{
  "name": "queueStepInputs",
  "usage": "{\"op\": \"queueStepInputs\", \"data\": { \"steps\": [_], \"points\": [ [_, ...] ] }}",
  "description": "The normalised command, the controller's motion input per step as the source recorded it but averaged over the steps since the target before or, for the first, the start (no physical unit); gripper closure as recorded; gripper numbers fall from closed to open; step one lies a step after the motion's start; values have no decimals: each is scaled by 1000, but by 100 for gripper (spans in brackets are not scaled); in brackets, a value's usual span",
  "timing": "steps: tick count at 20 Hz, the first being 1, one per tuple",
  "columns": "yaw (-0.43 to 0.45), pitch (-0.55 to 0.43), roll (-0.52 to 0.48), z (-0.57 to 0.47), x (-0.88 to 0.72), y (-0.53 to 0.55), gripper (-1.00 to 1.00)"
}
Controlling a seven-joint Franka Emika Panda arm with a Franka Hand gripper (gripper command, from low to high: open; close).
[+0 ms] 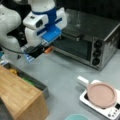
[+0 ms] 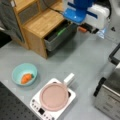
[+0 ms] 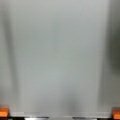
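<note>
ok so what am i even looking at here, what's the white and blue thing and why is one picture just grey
The white and blue thing is a robot arm. Its gripper, a two-fingered claw with orange fingertips, hangs above the grey tabletop and holds nothing.

Two pictures come from cameras off the arm. The grey one comes from a camera on its wrist, looking at a plain grey surface, with the orange fingertips in the bottom corners.

On the table are a silver toaster oven, a pink pan on a white hotplate, a light blue bowl holding an orange carrot-like thing, and a wooden cabinet with an open drawer.
</note>
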Motion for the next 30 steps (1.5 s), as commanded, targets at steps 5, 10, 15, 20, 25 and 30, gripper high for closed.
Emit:
{"op": "queueStepInputs", "data": {
  "steps": [5, 10, 15, 20, 25, 30],
  "points": [
    [80, -61, -3, -95, 137, -88, -100],
    [116, -88, -18, -374, 486, -333, -100],
    [141, -10, 24, -305, 533, -406, -100],
    [111, 65, 40, -1, 480, -284, -100],
    [77, 111, 31, 33, 619, -337, -100],
    [37, 177, 44, -21, 750, -432, -100]
  ]
}}
